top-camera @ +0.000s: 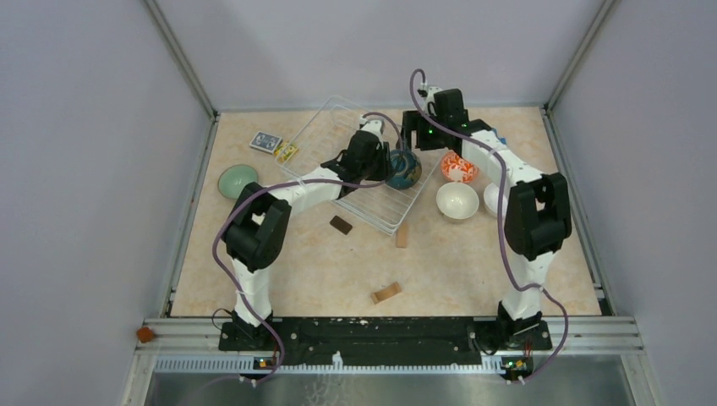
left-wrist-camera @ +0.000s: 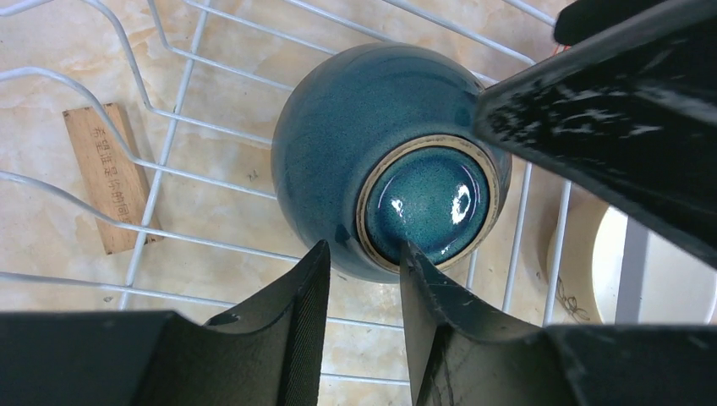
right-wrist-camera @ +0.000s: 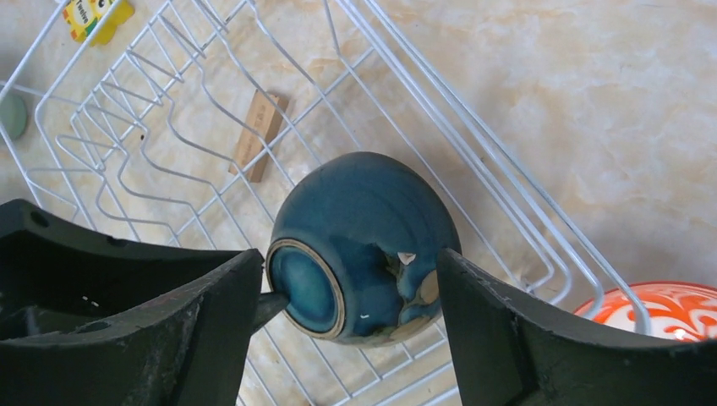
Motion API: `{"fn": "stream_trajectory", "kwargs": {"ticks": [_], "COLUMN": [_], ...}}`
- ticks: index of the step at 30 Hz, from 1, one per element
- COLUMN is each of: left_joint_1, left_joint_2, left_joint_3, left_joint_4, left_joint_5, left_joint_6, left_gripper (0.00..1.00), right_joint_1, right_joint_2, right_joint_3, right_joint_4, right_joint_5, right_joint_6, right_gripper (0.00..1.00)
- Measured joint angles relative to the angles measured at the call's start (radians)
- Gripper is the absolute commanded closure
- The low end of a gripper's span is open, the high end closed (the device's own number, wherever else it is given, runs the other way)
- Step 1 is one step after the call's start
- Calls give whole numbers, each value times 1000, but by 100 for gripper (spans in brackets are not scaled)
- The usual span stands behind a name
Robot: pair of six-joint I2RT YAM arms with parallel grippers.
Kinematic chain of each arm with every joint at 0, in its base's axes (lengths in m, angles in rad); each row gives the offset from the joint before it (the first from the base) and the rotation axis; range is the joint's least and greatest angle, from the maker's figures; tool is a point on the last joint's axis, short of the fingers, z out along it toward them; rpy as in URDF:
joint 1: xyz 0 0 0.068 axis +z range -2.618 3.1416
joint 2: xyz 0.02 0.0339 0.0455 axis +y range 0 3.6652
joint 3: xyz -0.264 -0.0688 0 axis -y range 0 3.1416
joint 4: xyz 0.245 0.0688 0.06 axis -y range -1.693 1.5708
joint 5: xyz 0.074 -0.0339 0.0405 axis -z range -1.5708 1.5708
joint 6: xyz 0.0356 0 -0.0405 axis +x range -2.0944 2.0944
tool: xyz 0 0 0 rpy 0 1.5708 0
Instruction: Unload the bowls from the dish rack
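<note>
My black left gripper and black right gripper frame a dark teal, blue-speckled glazed ceramic bowl, its glossy turquoise foot ringed in bare tan. The wire dish rack is white, the table marbled peach-beige. Nearby colours: a round white bowl with orange-red swirls, a plain white round bowl, a pale green round bowl and a light tan wooden block.
</note>
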Motion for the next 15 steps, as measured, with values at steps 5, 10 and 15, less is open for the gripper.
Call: {"fn": "stream_trajectory", "kwargs": {"ticks": [5,10,15], "left_joint_1": [0,0,0], "left_joint_2": [-2,-13,-24], "left_joint_3": [-2,-16,-34], "left_joint_4": [0,-3,-5], "left_joint_5": [-1,-1,0], "left_joint_6": [3,10,16], "left_gripper": [60,62,62], "right_joint_1": [-30,-70,-82], "right_joint_2": [53,109,133], "right_joint_3": [8,35,66], "right_joint_4": [-1,-17,-24], "right_joint_5": [-84,-148,-198], "right_joint_6": [35,73,108], "right_gripper": [20,19,19]}}
